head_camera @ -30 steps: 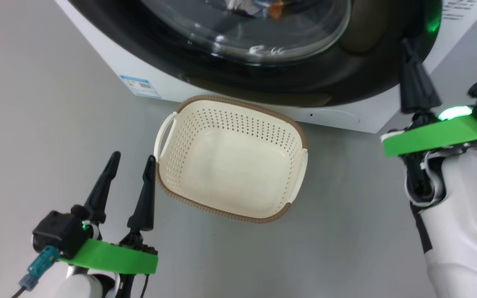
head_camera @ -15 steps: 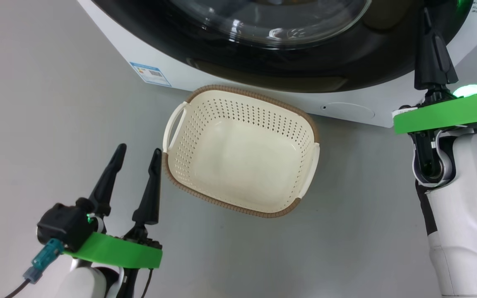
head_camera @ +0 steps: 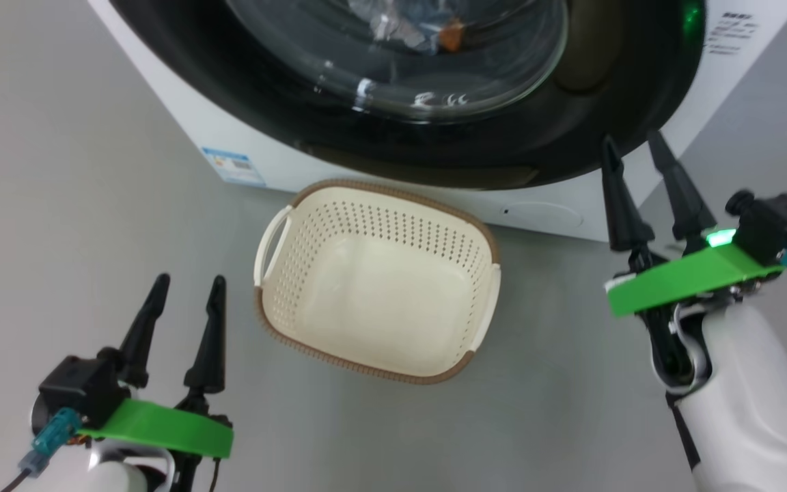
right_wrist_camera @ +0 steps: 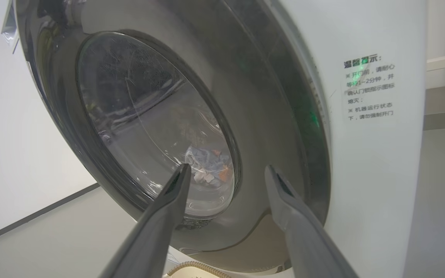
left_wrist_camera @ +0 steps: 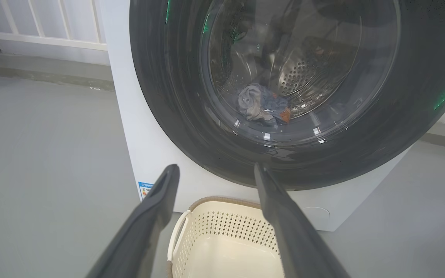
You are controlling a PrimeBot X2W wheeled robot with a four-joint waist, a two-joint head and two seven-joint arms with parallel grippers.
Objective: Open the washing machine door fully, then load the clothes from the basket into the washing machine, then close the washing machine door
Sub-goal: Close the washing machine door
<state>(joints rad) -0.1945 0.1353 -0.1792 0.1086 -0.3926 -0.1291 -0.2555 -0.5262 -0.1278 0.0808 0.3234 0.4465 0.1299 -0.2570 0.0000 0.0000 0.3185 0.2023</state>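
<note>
Right gripper [head_camera: 630,145], dark fingers spread and empty, stands at four o'clock off the glossy black-rimmed round washing machine door [head_camera: 243,116], which looks shut on the light-blue printed clothes [left_wrist_camera: 263,106]. Cream perforated plastic basket [head_camera: 380,225] lies bare at six o'clock. Check the seam sits flush before retreating.

Text on the washing machine [right_wrist_camera: 377,200]
I read a Chinese notice [right_wrist_camera: 369,88] headed 温馨提示 on its white front; its blue label [head_camera: 232,165] is too small.
</note>
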